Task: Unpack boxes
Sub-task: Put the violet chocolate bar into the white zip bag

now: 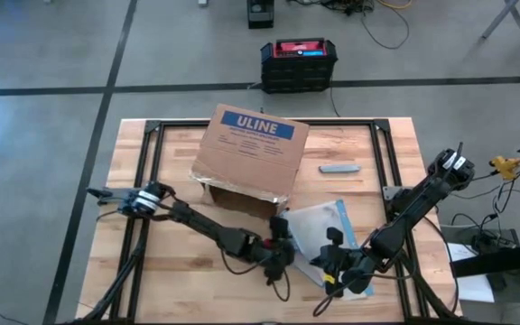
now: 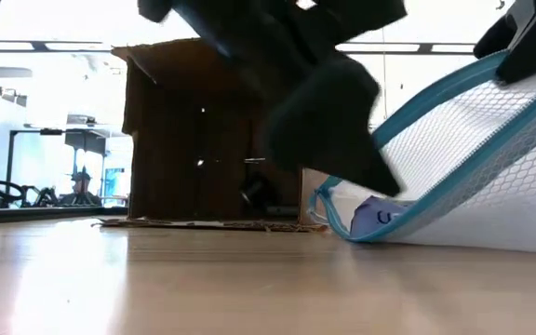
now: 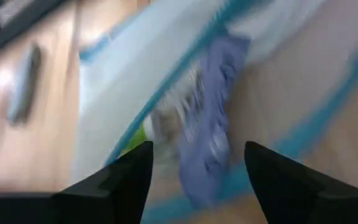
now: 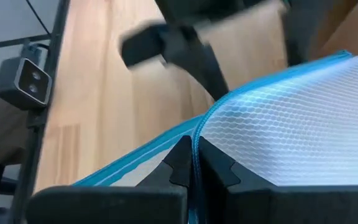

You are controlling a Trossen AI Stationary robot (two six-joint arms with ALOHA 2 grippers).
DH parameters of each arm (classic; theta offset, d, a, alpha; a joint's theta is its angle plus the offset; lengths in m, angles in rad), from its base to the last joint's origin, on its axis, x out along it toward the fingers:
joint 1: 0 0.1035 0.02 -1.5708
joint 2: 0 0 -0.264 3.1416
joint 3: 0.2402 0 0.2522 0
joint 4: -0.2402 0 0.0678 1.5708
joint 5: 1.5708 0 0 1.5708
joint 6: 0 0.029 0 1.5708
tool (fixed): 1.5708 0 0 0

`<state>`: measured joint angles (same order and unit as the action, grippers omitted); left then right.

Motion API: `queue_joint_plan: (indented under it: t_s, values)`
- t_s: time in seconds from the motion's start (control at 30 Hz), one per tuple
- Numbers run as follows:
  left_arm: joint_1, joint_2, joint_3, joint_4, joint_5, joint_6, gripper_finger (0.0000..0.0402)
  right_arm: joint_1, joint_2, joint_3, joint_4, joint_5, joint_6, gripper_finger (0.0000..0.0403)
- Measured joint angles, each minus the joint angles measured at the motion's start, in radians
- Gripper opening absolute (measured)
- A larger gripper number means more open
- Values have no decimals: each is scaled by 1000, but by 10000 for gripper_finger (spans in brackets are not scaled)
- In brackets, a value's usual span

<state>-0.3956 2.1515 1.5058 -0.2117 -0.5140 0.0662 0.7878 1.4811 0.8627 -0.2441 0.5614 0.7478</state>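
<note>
The brown ULINE cardboard box (image 1: 251, 149) (image 2: 203, 140) lies on its side mid-table, its opening toward the near edge and one flap (image 1: 242, 194) flat on the wood. In front of it is a clear mesh pouch with a blue zip edge (image 1: 319, 226) (image 2: 473, 158) (image 3: 135, 68), with purple and white items inside (image 3: 213, 106). My left gripper (image 1: 278, 248) (image 3: 197, 180) is open at the pouch's left end; I cannot tell whether it touches. My right gripper (image 1: 332, 266) (image 4: 194, 155) is shut on the pouch at its near end. My right gripper pinches the pouch's blue zip edge (image 4: 197, 134) between its two fingers, coming from the table's near right side. That side of the pouch is lifted and the pouch slopes down to its lower corner (image 2: 352, 228), which rests on the table.
A flat grey object (image 1: 338, 168) lies on the table right of the box. A black crate with a red top (image 1: 298, 63) stands on the floor beyond the far edge. A small camera (image 4: 23, 81) sits at the near table edge. Bare wood shows on the near left (image 1: 170, 271).
</note>
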Motion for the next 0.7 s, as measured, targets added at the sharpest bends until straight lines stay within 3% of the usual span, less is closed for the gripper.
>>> queue_joint_plan:
  t_s: [0.23,0.37,0.5,0.7]
  values:
    - [-15,-98,-24,-292,-31,-289,239,-8,0,0,-9,43,21,0]
    - [-15,-119,-117,-282,-74,-398,222,-8,7,0,-8,52,27,0]
    - [-12,-119,-225,-82,-81,-429,204,-7,8,0,-8,60,27,0]
    - [-9,-83,-351,557,-65,-325,183,-10,9,0,-9,69,14,0]
